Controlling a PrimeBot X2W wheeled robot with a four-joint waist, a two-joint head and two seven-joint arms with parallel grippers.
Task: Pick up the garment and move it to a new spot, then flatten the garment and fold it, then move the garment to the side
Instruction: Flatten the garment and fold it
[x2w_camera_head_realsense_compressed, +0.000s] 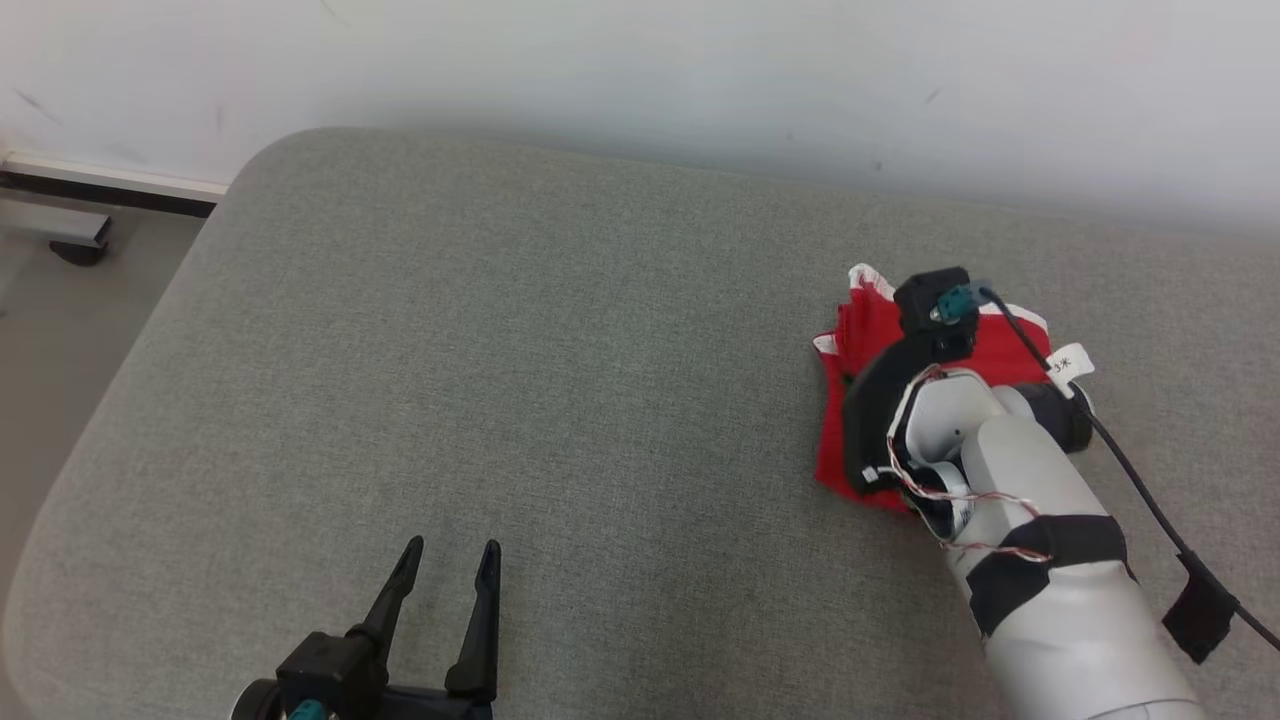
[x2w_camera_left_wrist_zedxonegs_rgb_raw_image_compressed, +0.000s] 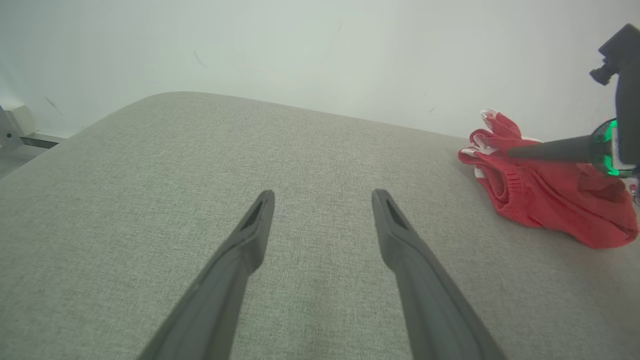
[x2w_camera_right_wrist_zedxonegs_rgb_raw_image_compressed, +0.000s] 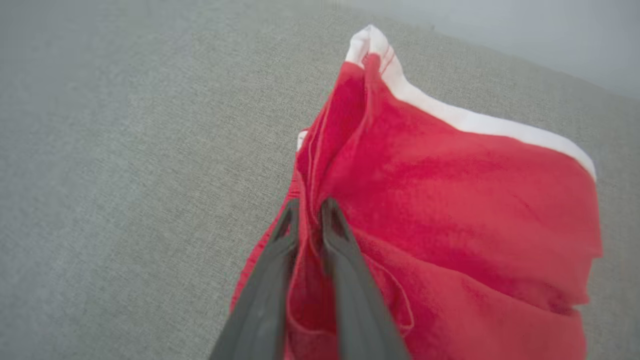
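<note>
The garment is red with white trim and lies bunched at the right side of the grey padded surface. My right gripper reaches down into it, its two fingers nearly together with a fold of the red garment pinched between them. In the head view the right wrist covers the middle of the cloth. The left wrist view shows the garment at the far right with a dark right finger lying over it. My left gripper stands open and holds nothing, low over the surface's front left.
The padded surface has a rounded far-left corner and drops off to the floor on the left, where a caster stands. A pale wall runs along the back edge. A black cable trails from the right wrist.
</note>
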